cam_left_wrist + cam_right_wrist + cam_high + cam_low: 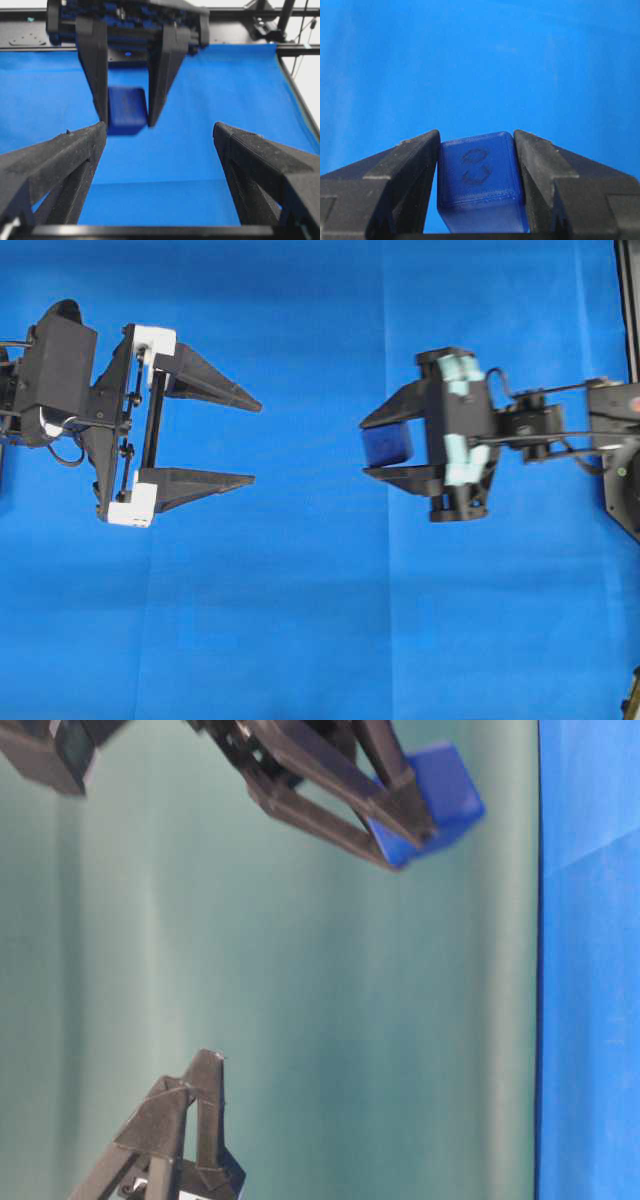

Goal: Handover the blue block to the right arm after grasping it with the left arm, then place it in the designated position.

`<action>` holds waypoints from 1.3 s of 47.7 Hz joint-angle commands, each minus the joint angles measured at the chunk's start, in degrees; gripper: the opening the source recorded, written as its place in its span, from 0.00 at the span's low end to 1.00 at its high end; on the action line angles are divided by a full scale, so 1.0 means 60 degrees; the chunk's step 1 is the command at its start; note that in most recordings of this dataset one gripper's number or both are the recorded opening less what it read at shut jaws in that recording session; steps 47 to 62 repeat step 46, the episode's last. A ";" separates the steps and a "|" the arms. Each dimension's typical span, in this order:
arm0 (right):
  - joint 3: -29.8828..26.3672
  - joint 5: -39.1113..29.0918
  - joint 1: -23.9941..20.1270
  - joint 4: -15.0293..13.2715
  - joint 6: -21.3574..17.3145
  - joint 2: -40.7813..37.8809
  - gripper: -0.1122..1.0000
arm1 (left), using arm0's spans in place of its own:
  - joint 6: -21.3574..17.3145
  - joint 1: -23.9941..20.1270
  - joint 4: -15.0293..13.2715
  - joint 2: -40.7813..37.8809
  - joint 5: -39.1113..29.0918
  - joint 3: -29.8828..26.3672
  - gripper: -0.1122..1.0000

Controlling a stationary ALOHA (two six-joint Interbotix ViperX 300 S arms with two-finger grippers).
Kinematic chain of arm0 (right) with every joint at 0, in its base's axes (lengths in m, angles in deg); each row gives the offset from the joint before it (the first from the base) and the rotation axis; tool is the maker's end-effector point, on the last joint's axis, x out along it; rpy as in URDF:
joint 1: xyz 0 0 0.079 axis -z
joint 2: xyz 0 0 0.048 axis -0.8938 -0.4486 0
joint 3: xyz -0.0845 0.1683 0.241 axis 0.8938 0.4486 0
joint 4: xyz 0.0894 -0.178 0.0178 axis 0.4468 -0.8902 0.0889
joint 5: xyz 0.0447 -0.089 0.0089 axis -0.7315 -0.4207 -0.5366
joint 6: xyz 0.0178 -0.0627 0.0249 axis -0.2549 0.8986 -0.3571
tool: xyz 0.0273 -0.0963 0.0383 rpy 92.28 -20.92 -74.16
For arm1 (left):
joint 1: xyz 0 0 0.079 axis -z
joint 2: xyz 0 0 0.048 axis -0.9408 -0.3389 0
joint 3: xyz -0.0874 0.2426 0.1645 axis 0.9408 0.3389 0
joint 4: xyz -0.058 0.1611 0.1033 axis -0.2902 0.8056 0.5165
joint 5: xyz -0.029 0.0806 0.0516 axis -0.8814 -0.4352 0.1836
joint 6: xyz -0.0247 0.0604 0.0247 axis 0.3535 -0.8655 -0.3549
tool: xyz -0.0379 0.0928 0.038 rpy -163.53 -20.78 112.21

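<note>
The blue block [386,444] is a small dark-blue cube held above the blue cloth between the two black fingers of my right gripper [364,448], which is shut on it. In the right wrist view the block [477,175] shows a marked face, with a finger pressed against each side of it [476,134]. My left gripper [256,442] faces it from the left, wide open and holding nothing, a clear gap away from the block. In the left wrist view the block [127,110] hangs ahead of my open left gripper [159,132], toward its left finger. At table level the block [440,795] sits at the right gripper's tips [412,848].
The blue cloth [320,640] covers the whole table, with fold lines across it. A black frame rail [628,300] runs along the right edge beside the right arm's base [615,440]. A black rail [30,35] borders the far side.
</note>
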 commanded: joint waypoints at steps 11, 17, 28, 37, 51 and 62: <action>-0.0527 0.0088 0.0000 -0.0044 0.0029 -0.0293 0.41 | 0.0015 0.0059 0.0000 0.0088 0.0029 -0.0132 0.92; -0.0527 0.0029 0.0000 -0.0044 0.0029 -0.0264 0.41 | 0.0015 0.0059 0.0000 0.0088 -0.0044 -0.0132 0.92; -0.0542 -0.0220 0.0015 -0.0059 0.0029 -0.0132 0.41 | 0.0015 0.0059 0.0000 0.0059 -0.0044 -0.0146 0.92; -0.0557 -0.0220 0.0015 -0.0044 0.0073 -0.0059 0.41 | 0.0015 0.0073 0.0015 0.0059 -0.0044 -0.0161 0.92; -0.0542 -0.0220 0.0015 -0.0044 0.0132 0.0044 0.41 | 0.0015 0.0073 0.0000 0.0059 -0.0044 -0.0146 0.92; -0.0542 -0.0220 0.0015 -0.0044 0.0132 0.0044 0.41 | 0.0015 0.0073 0.0000 0.0059 -0.0044 -0.0146 0.92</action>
